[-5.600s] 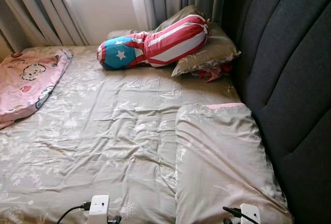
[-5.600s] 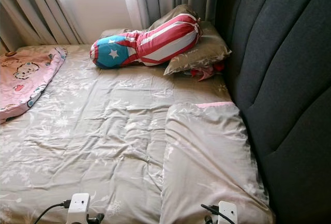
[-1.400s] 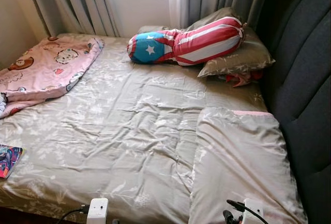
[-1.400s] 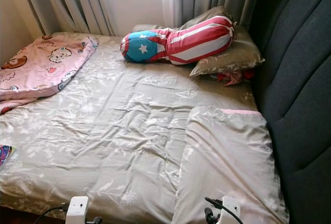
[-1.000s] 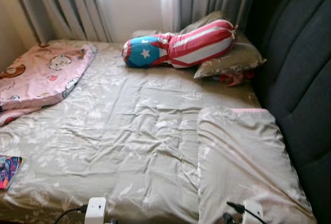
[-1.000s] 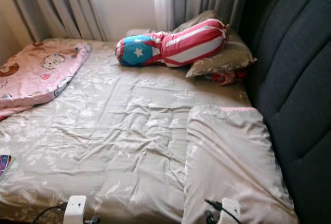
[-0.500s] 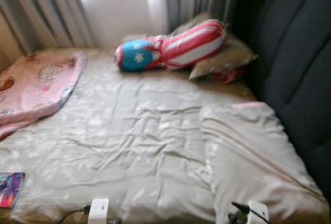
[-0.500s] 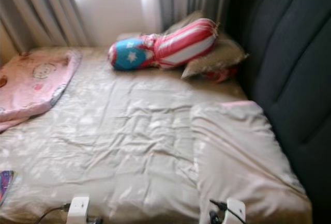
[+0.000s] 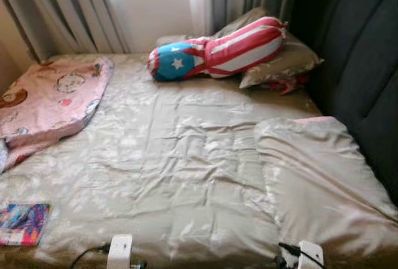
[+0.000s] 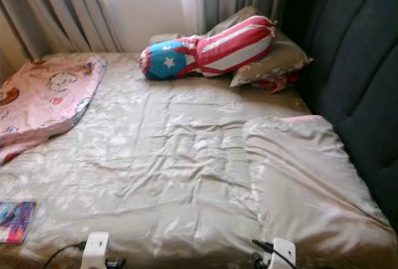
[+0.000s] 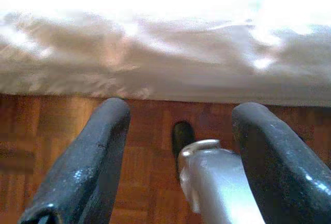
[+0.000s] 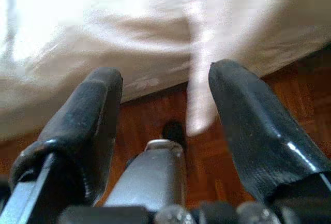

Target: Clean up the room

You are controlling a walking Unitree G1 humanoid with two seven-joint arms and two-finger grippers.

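Nearest, both arms low at the bed's near long side. Left gripper released, jaws spread wide, nothing between them, aimed down at wood floor just below the overhanging sheet. Right gripper likewise released and empty, over the same floor under the bed edge. Wrist housings visible at the lower rim of the eye views.

On the bed, near the left front corner, a small colourful book lying flat, now more in view than a second ago but still cut off by the left frame edge. Whole picture shifted and tilted since then, so a camera move, not a move of things: nothing on the bed displaced. Blur of half a second ago mostly gone, though the body is still moving.

Right of centre, a grey pillow lying askew against the dark headboard. Left, further back, a pink blanket bunched along the edge. Far end, a striped bolster resting on a second pillow, with a scrap of red cloth tucked beneath. Curtains and window behind.

Judgement: no tidying begun; stance now favours the book as likely first pick, closest to the left gripper yet well apart from it.
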